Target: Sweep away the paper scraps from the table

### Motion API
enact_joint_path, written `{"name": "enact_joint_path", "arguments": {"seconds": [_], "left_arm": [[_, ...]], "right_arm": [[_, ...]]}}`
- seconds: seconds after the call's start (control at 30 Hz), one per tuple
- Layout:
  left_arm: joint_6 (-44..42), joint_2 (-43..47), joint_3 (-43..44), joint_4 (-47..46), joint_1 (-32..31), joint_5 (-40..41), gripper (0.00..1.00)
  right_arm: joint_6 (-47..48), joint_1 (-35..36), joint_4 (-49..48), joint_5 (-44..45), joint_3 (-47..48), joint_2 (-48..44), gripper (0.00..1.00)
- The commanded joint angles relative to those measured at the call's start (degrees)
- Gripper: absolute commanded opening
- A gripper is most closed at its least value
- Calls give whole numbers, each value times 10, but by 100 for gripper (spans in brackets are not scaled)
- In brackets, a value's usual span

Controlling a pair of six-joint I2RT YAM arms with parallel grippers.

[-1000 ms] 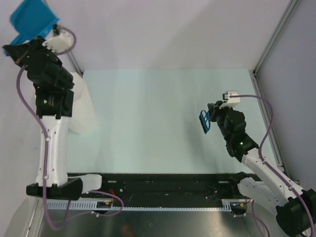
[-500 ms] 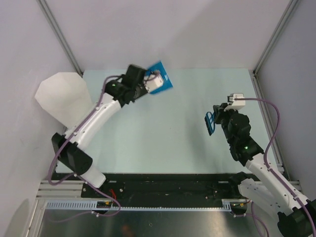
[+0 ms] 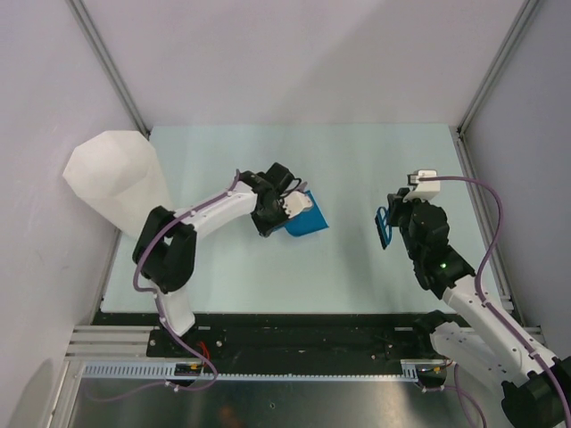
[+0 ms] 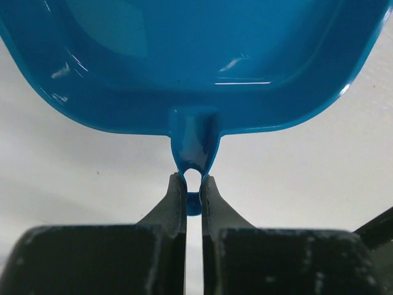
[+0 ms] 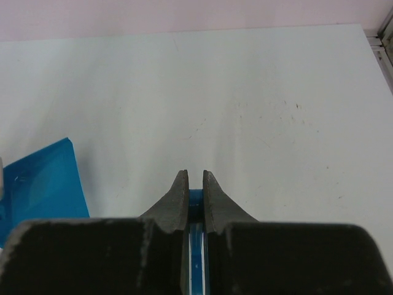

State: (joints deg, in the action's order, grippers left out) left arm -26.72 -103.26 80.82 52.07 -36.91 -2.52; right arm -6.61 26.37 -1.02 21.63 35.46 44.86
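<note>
- Top external view: left gripper (image 4: 193, 179) pinches the blue dustpan (image 3: 305, 220) by its handle at mid-table (image 3: 375, 152).
- The right gripper (image 5: 193, 177) clamps the blue brush (image 3: 383, 227), well apart to the dustpan's right.
- Paper scraps: 0 in sight, so I cannot tell their direction.

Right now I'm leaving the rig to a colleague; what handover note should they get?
Left gripper: shut on the blue dustpan, by its handle, at the middle of the table.
Right gripper: shut on the blue brush, to the pan's right, apart.
White bin: at the left edge.
Done: no paper scraps show in any view.
Left: probably only parking the tools.
</note>
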Motion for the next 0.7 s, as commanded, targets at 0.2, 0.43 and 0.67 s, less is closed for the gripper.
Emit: {"name": "enact_joint_path", "arguments": {"seconds": [0.2,0.43,0.67], "left_arm": [[22,-71,-36,-100,-13,9,0],[9,-48,-32,-101,-13,-1,99],[33,98,-9,-101,22,-88,100]], "right_arm": [[27,16,-15,15,2,10,0],[63,39,-34,51,2,26,0],[235,133,-205,81,2,127,0]]}}
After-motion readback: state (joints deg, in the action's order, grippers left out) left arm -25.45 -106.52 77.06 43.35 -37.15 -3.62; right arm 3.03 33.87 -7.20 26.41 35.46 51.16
